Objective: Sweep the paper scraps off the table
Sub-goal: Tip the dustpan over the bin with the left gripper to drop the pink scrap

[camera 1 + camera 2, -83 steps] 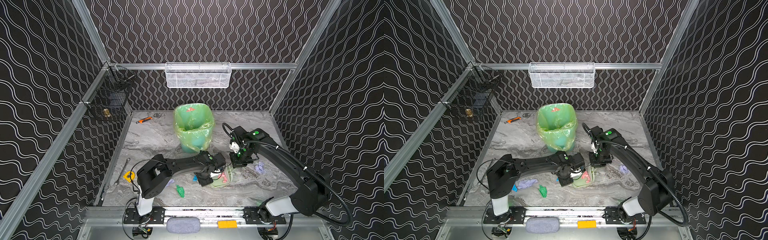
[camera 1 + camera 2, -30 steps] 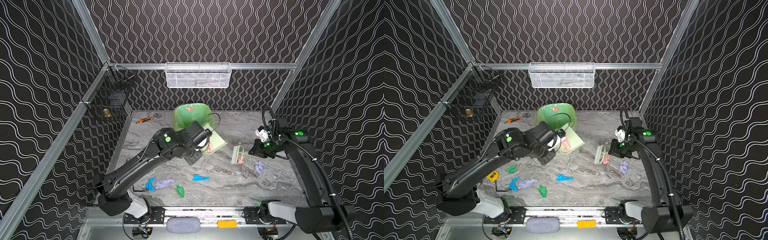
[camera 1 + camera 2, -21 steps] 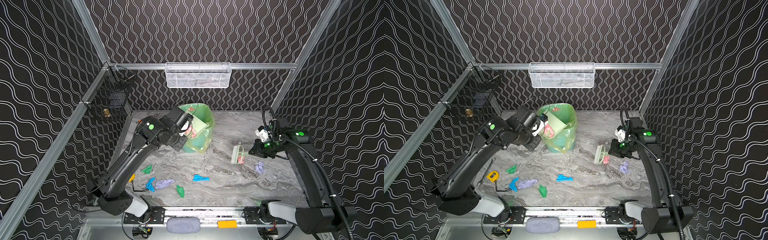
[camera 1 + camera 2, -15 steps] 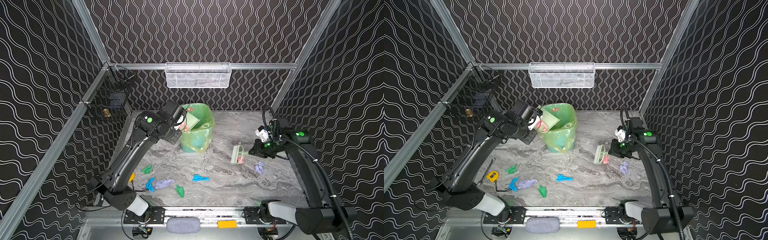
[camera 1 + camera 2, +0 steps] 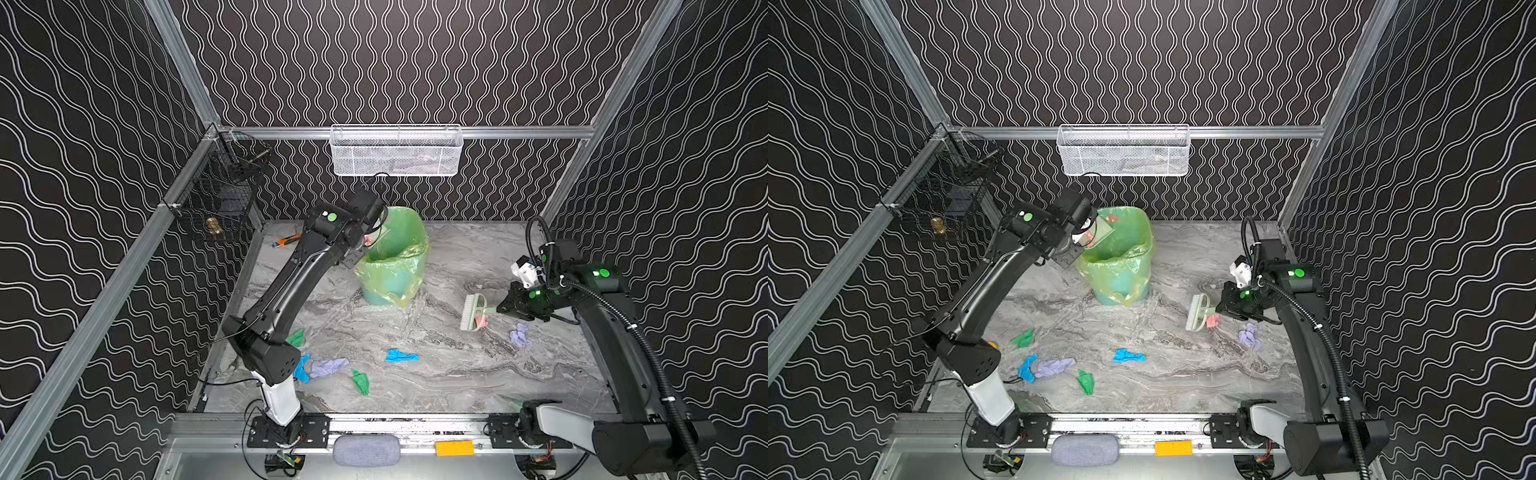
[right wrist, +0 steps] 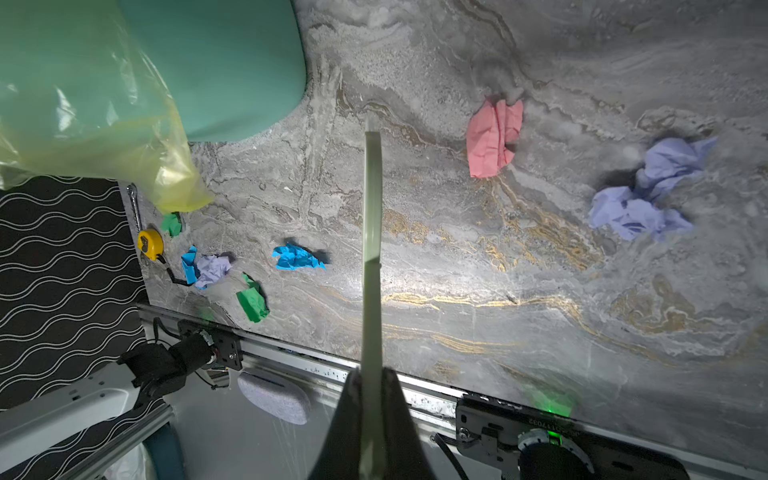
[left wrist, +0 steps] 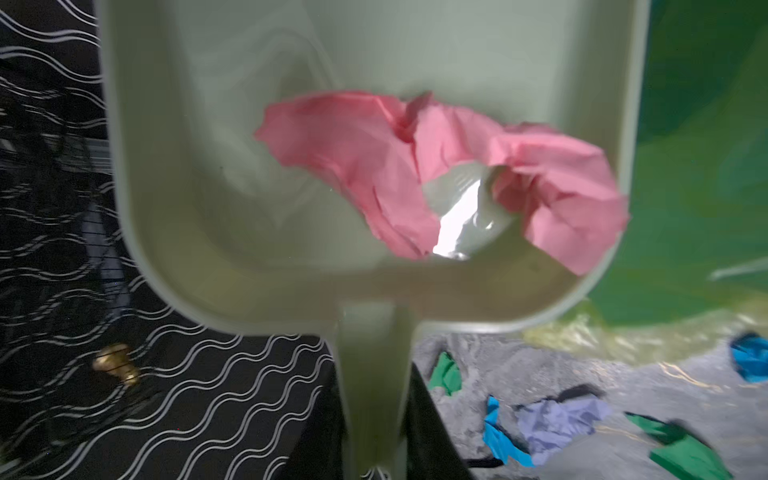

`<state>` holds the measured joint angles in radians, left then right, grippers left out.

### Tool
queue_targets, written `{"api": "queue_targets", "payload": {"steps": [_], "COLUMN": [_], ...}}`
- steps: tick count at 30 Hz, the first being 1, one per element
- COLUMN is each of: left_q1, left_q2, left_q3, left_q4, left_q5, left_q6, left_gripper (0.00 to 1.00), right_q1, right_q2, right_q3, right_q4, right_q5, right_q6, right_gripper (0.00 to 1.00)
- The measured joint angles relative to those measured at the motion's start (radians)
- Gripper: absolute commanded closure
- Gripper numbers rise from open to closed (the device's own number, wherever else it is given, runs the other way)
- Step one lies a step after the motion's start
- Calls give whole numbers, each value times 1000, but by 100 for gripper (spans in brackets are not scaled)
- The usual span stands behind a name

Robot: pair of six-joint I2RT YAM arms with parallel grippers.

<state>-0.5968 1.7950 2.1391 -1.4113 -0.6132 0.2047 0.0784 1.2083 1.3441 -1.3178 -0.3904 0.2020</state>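
Observation:
My left gripper (image 7: 374, 436) is shut on the handle of a pale green dustpan (image 7: 291, 208), raised at the left rim of the lined bin (image 5: 395, 266). A pink paper scrap (image 7: 374, 166) lies in the pan. My right gripper (image 5: 505, 307) is shut on a pale green brush (image 5: 471, 312), whose head is held up over the table (image 5: 457, 374) beside another pink scrap (image 6: 492, 139). A lilac scrap (image 5: 520, 335) lies near that gripper. Blue (image 5: 400, 356), green (image 5: 360, 381), lilac (image 5: 328, 366), blue (image 5: 301, 368) and green (image 5: 297, 337) scraps are scattered front left.
An orange-handled wrench (image 5: 286, 240) lies at the back left. A yellow tape measure (image 6: 149, 245) sits by the left rail. A white mesh basket (image 5: 397, 150) hangs on the back wall and a black wire basket (image 5: 220, 199) on the left wall.
My left arm has lifted the dustpan with its pink scrap from mid-table up to the bin's rim. Over the last second the right arm and brush have barely moved.

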Motion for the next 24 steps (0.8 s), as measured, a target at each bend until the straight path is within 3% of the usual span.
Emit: {"api": "queue_targets", "payload": {"steps": [6, 14, 19, 24], "left_q1": [-56, -118, -150, -151], "left_q2": [19, -30, -43, -63], "left_q3": [-22, -205, -259, -303], "left_q4": [74, 275, 384, 436], "left_q5": [-177, -384, -454, -483], "left_q6": [141, 393, 514, 559], "left_gripper": [99, 100, 100, 100], "right_q1": [0, 0, 0, 0], "right_q2": [-13, -38, -67, -79], "right_q3": [2, -3, -20, -26], "right_q4": [-12, -25, -35, -39], "right_q5": [-10, -11, -11, -10], "right_q6": [14, 14, 14, 14], "right_gripper": [100, 100, 100, 100]}}
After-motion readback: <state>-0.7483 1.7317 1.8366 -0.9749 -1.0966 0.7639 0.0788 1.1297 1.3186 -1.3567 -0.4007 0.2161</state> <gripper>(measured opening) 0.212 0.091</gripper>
